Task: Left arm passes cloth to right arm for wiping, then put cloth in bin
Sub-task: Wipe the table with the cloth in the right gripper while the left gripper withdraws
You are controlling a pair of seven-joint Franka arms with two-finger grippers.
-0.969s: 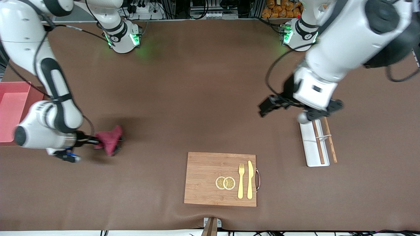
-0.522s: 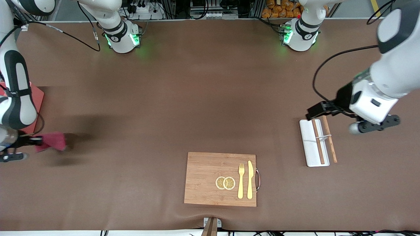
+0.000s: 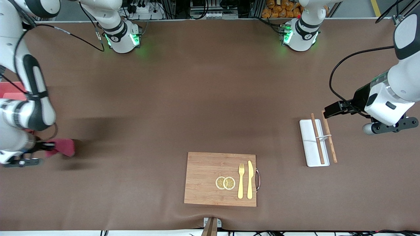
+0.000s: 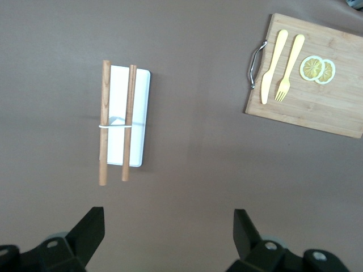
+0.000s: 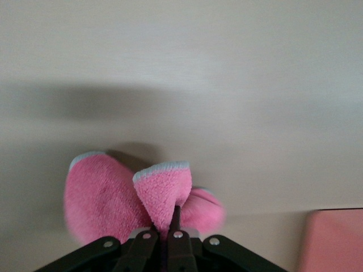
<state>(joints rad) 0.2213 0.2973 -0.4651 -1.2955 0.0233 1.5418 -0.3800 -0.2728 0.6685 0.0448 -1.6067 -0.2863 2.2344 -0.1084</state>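
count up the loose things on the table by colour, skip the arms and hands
pink: 2, cloth, bin
wood brown: 3, cutting board, two sticks
yellow: 4, fork, knife, two lemon slices
white: 1, tray
total: 10

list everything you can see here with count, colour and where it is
cloth: 1, dark pink, held in the right gripper over the table near the bin
bin: 1, salmon pink, at the right arm's end of the table, mostly hidden by that arm
board: 1, wood, near the front camera
lemon slices: 2, yellow, on the board
fork: 1, yellow, on the board
knife: 1, yellow, beside the fork
tray: 1, white, toward the left arm's end
sticks: 2, wooden, across the tray
right gripper: shut on the cloth
left gripper: open, over bare table beside the tray
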